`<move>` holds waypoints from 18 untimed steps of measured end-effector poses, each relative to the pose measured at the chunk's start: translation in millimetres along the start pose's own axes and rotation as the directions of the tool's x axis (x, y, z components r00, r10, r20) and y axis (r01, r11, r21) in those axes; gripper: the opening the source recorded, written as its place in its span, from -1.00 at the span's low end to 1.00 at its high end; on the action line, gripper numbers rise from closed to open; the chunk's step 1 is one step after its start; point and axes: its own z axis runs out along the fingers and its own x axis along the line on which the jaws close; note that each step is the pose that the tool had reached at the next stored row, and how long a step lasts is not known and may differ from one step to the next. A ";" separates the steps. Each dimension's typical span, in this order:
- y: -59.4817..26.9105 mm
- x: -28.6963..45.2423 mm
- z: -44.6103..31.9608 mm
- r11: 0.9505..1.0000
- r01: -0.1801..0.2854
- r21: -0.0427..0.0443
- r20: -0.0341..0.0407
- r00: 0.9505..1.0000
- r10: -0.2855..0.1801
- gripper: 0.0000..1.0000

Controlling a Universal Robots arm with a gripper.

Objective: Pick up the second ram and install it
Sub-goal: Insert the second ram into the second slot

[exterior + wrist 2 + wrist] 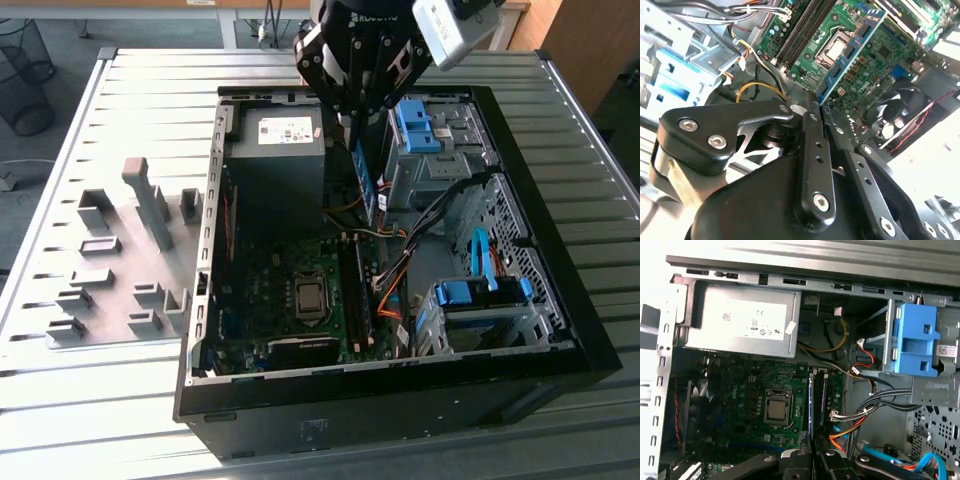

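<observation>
tool (358,135) grips second ram (367,190)

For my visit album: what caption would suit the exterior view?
The claw grips the second ram above an open computer case lying on a metal table.

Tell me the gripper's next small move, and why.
Probably ease it down toward the memory slots: the gripper is shut on the second ram, which hangs edge-down, parallel to those slots, above the motherboard in the open computer case, not yet seated.
</observation>
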 end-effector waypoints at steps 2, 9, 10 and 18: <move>0.0 0.0 0.0 1.000 -0.013 0.000 0.000 1.000 0.013 -0.73; 0.0 0.0 0.9 1.000 -0.031 0.000 0.001 1.000 0.031 -0.73; 0.0 0.0 1.1 0.999 -0.045 0.001 0.001 0.999 0.045 -0.73; 0.0 0.0 2.1 0.999 -0.050 0.001 0.001 0.999 0.050 -0.73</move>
